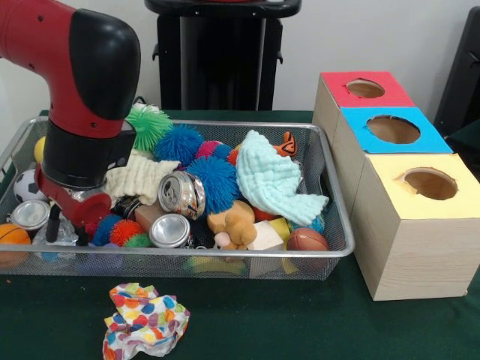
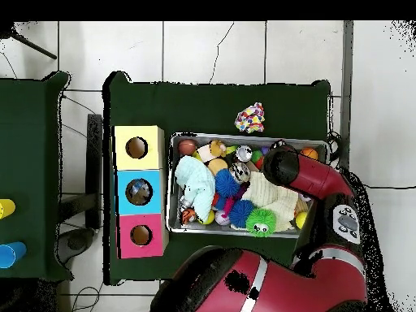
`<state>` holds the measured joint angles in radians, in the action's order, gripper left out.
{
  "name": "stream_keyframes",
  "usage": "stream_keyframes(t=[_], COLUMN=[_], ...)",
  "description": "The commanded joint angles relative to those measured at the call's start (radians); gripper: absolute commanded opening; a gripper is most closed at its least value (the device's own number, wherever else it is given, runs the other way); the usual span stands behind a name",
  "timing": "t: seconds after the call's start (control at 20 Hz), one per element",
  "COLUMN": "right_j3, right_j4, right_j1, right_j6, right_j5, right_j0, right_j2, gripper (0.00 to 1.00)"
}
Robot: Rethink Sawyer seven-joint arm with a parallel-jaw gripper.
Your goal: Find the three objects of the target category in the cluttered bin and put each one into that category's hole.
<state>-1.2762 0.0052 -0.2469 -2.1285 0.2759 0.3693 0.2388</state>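
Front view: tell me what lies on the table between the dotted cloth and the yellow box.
Nothing: in the front view only bare green table separates the dotted cloth from the yellow box.

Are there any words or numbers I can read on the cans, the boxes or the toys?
No, none can be read.
Silver cans: some marks on the side, too blurred to read.
Red, blue and yellow box tops: plain colour with a hole, no writing.
Dotted cloth on the table: only coloured spots.
Robot arm: a small grey panel, too small to read.
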Motion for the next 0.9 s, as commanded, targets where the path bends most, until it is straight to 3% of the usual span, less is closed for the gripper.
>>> stream_keyframes(t=[0.05, 0.1, 0.2, 0.35, 0.6, 0.9], right_j3=[0.005, 0.039, 0.095, 0.190, 0.298, 0.343], right_j4=[-0.021, -0.024, -0.038, -0.065, -0.108, -0.179], right_j1=[0.122, 0.136, 0.166, 0.223, 0.308, 0.314], right_j6=[0.047, 0.104, 0.150, 0.140, 0.041, -0.029], right_j5=[0.201, 0.320, 0.444, 0.623, 0.635, 0.617], right_j0=[0.073, 0.085, 0.084, 0.042, -0.008, -0.070], right_j2=[-0.137, -0.155, -0.155, -0.090, -0.010, 0.094], gripper=[1.00, 1.00, 1.00, 1.00, 1.00, 1.00])
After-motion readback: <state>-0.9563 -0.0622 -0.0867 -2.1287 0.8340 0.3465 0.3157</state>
